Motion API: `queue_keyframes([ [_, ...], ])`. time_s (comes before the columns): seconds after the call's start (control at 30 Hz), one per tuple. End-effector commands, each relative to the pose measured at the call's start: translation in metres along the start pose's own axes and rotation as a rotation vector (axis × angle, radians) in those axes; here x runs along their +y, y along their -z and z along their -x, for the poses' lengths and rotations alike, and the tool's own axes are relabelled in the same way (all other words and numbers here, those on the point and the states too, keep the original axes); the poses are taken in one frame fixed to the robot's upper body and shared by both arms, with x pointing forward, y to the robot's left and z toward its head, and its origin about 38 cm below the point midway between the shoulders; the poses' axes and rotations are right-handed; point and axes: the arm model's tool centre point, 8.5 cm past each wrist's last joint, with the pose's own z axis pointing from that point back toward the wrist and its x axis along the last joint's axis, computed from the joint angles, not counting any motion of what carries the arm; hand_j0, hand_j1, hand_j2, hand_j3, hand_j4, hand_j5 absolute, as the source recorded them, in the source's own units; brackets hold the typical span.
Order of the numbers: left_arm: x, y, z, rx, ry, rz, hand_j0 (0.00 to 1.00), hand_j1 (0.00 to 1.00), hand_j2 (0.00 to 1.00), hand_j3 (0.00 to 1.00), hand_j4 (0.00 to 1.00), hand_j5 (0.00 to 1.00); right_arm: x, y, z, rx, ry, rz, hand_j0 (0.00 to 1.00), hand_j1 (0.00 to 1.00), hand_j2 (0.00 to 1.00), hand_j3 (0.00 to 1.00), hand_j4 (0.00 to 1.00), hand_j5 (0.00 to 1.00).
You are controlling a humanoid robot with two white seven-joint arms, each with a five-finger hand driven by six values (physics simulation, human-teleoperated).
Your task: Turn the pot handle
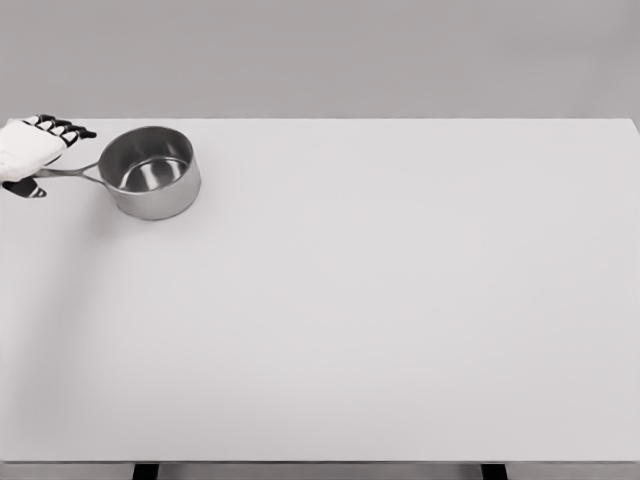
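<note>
Head view. A round, shiny steel saucepan [150,172] stands upright at the far left of the pale grey desk [380,320], its thin metal handle [68,172] pointing left. The white, black-fingered left hand [32,152] lies at the handle's end, fingers stretched out above it, thumb below. Risk: an off-centre push may slide the whole pot toward the desk's left edge. No lettering or brand marks are visible.

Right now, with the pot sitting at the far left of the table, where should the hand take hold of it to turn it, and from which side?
Grip the pot by its thin handle, coming from the left. The handle sticks out level toward the table's left edge, away from the round body, and the left hand is already at its end. The fingers have not closed on it.
</note>
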Motion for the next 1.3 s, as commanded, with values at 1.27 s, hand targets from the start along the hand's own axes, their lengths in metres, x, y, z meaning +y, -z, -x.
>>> queue_keyframes([
  [1.27, 0.017, 0.016, 0.005, 0.024, 0.014, 0.003, 1.00, 1.00, 1.00, 1.00, 1.00, 1.00, 0.000, 0.000, 0.000, 0.000, 0.001, 0.000, 1.00, 1.00, 1.00, 1.00, 1.00, 1.00],
])
